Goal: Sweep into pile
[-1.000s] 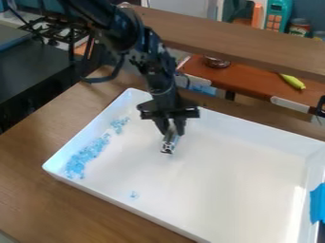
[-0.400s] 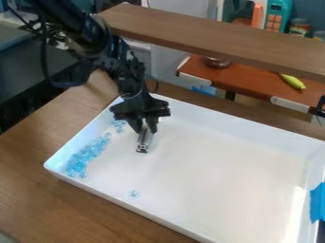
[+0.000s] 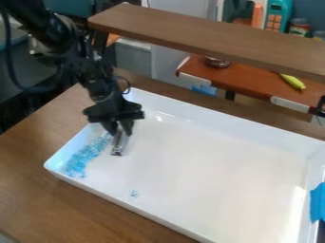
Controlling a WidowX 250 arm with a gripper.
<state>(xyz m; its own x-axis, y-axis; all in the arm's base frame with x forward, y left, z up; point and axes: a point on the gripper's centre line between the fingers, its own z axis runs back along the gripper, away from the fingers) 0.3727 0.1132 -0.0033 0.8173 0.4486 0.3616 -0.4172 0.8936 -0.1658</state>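
The black gripper [image 3: 120, 133] hangs over the left part of the white tray [image 3: 209, 171], shut on a small silvery tool [image 3: 118, 144] that points down toward the tray floor. Light-blue bits [image 3: 82, 159] lie in a long band along the tray's left wall, just left of the tool; the gripper and tool partly cover the band's upper end. One small clump of bits [image 3: 134, 193] lies apart, near the tray's front edge.
A wooden shelf board [image 3: 209, 40] spans the upper part of the view behind the tray. Blue tape [image 3: 317, 203] is on the tray's right edge. Farther back, a yellow-green toy [image 3: 292, 81] lies on a brown surface.
The gripper has moved left across the tray with the silvery tool held in it, and now stands beside the band of blue bits. The separate clump has stayed in place.
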